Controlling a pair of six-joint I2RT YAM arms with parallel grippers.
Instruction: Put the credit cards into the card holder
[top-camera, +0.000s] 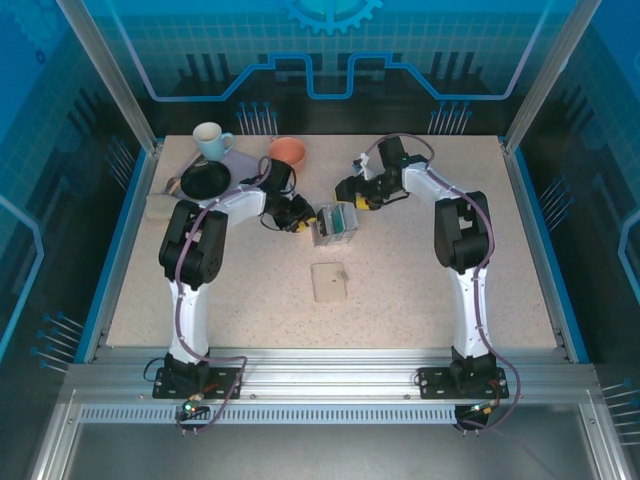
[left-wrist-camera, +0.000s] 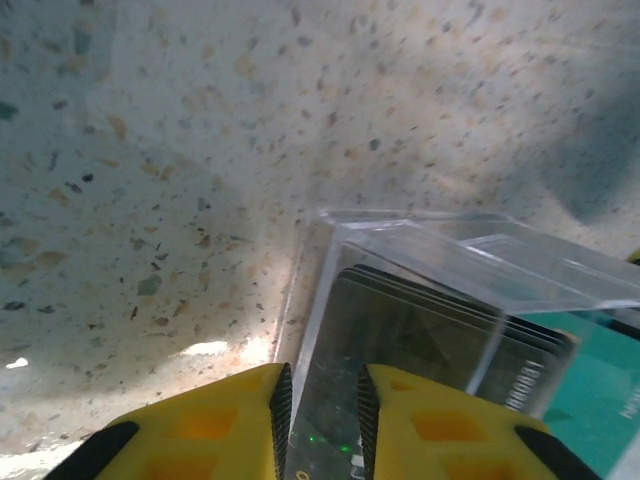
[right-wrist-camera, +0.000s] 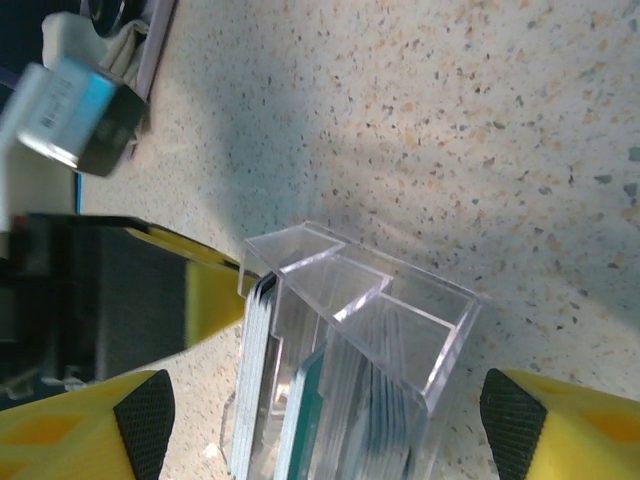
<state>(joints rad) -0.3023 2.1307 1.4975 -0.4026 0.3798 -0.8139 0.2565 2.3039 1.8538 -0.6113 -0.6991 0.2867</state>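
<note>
A clear plastic box (top-camera: 335, 223) holds the credit cards (right-wrist-camera: 258, 380) on edge, some dark grey (left-wrist-camera: 420, 340), some teal (right-wrist-camera: 310, 410). A beige piece lies flat on the table, nearer than the box. My left gripper (top-camera: 300, 216) is at the box's left side. In the left wrist view the left gripper (left-wrist-camera: 322, 385) has narrowed to a small gap over a dark card's face, and its pads pinch nothing. My right gripper (right-wrist-camera: 330, 430) stands wide open astride the box, both pads apart from its walls.
At the back left stand a light blue mug (top-camera: 209, 139), an orange bowl (top-camera: 287, 151) and a black plate (top-camera: 205, 180). A pale object (top-camera: 160, 205) lies by the table's left edge. Open tabletop lies around the beige piece.
</note>
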